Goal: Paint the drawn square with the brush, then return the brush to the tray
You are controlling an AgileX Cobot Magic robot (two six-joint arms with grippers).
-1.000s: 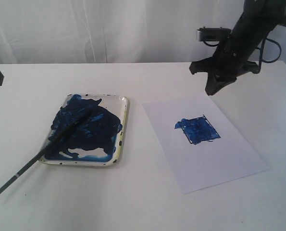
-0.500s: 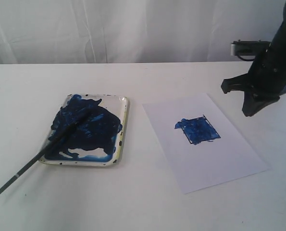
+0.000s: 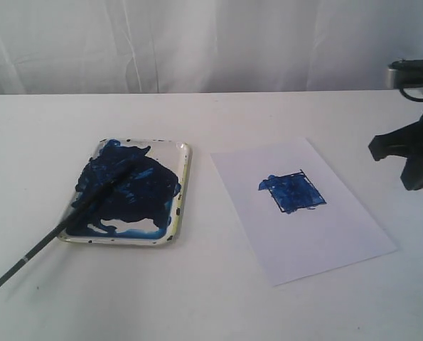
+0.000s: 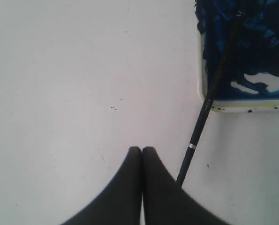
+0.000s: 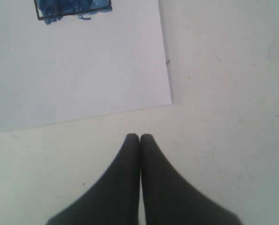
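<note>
both sets of jaws pressed together and empty, the left gripper (image 4: 141, 149) hangs by the handle of the brush (image 4: 199, 126) and the right gripper (image 5: 139, 137) sits off the three o'clock edge of the paper sheet (image 3: 318, 241), the job apparently finished. the brush rests bristles-down in the blue-smeared tray (image 3: 183, 177), handle jutting toward seven o'clock, at nine o'clock of the drawn square (image 3: 293, 192), which is filled with blue. a white table (image 3: 211, 298) carries it all, with a white curtain (image 3: 197, 42) behind.

Matt white desk (image 3: 218, 312); smooth matt paper sheet (image 3: 318, 234); glossy cream tray (image 3: 185, 167) smeared with shiny blue paint (image 3: 136, 185); matt black brush (image 3: 44, 245); draped cloth backdrop (image 3: 197, 42).
</note>
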